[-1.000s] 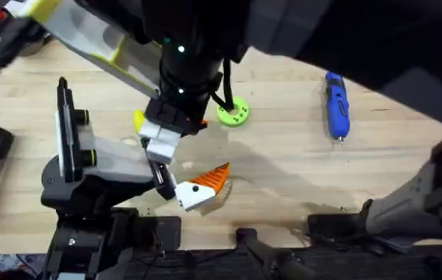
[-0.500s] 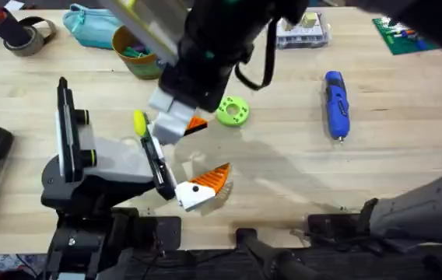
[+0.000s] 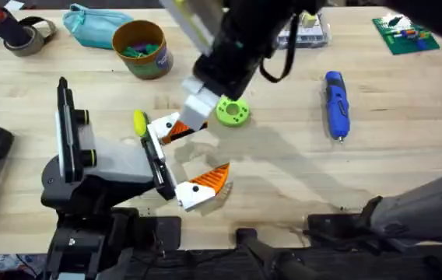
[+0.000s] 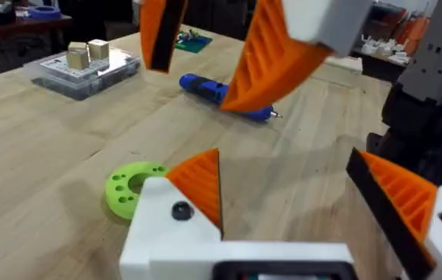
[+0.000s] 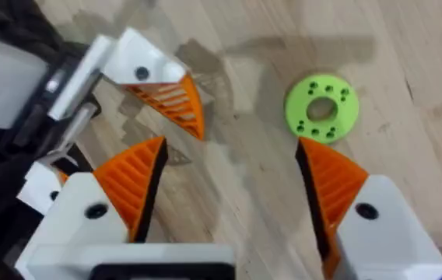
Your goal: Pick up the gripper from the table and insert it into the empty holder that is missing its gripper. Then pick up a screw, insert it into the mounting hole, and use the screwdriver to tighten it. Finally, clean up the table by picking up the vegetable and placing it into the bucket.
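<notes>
Right gripper [image 5: 229,155] hovers at 2 o'clock of the gripper [image 3: 165,127], fingers apart and empty. The gripper looks seated at the 12 o'clock end of the holder [image 3: 104,159] bar, probably let go so a screw can follow. Left gripper [image 4: 283,159] fingers are apart too.

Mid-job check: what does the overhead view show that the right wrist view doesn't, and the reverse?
Overhead alone: the bucket, the vegetable and the teal pouch. Right wrist alone: the gap between the orange pads of the right gripper, open with nothing between them. Both: the green disc, the screwdriver, and the gripper lying against the black finger bar of the holder.
</notes>
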`<state>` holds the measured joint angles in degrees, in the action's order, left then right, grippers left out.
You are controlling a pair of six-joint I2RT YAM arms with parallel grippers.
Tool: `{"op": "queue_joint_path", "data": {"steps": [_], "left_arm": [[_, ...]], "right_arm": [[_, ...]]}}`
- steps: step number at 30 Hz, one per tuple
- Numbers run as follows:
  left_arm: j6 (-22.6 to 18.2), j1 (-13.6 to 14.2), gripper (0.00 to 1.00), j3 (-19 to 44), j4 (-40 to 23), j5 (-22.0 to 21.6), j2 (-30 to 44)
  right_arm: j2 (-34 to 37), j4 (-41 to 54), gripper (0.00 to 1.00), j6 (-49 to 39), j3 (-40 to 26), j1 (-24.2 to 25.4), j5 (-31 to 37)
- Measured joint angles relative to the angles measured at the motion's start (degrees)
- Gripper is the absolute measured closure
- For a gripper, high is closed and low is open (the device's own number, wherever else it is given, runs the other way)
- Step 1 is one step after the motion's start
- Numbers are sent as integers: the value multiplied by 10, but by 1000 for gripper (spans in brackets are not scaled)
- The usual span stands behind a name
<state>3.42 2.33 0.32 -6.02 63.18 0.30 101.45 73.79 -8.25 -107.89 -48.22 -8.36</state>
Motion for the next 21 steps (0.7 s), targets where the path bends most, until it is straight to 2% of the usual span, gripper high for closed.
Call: {"op": "queue_joint_path", "data": {"steps": [5, 15, 21], "left_arm": [[0, 0, 13, 0, 0, 0, 0], [0, 0, 13, 0, 0, 0, 0], [0, 0, 13, 0, 0, 0, 0]], "right_arm": [[-47, -21, 6, 12, 57, 36, -2], [-194, -66, 6, 14, 199, 107, -8], [-241, -49, 6, -37, 214, 113, -65]]}}
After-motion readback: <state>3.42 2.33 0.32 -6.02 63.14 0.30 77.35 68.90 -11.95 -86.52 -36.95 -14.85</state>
